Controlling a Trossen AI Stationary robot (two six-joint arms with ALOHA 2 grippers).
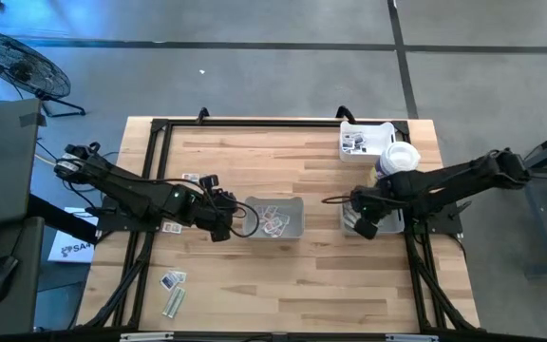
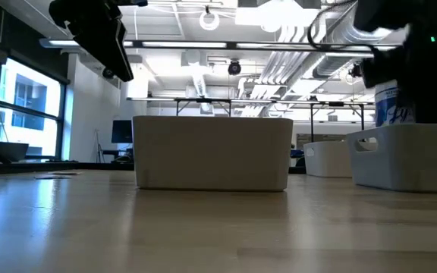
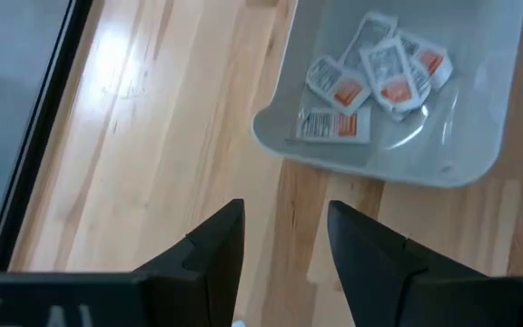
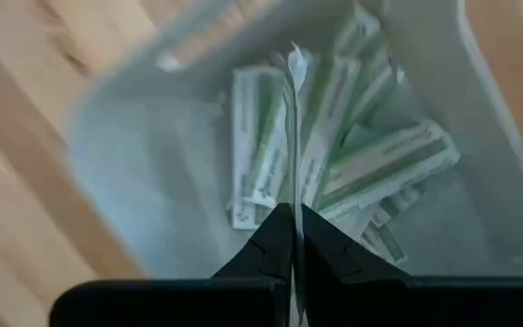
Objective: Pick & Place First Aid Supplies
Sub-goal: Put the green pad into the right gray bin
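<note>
My left gripper (image 1: 228, 224) is open and empty above the table, just left of the middle grey tray (image 1: 292, 228); its fingers stand apart in the left wrist view (image 3: 284, 238). That tray holds several squarish white packets (image 3: 375, 73) with dark and orange print. My right gripper (image 1: 359, 226) is over the right grey tray (image 4: 134, 182), shut on a narrow pale strip packet (image 4: 291, 109) seen edge-on. Several pale green-grey strips (image 4: 370, 163) lie in that tray. My right gripper pinches the strip packet between its two fingers at the packet's near end (image 4: 291, 207). The fingers point down into the tray from above. The packet reaches out beyond the fingertips, edge-on, over the strips in the tray; whether its far end (image 4: 294, 54) touches them I cannot tell.
Loose packets lie on the table near the front left (image 1: 173, 281) (image 1: 173, 302) and by the left arm (image 1: 190, 178) (image 1: 171, 226). A white round-lidded bottle (image 1: 399, 158) and a white tray (image 1: 361, 142) stand at the far right. A black frame edges the table.
</note>
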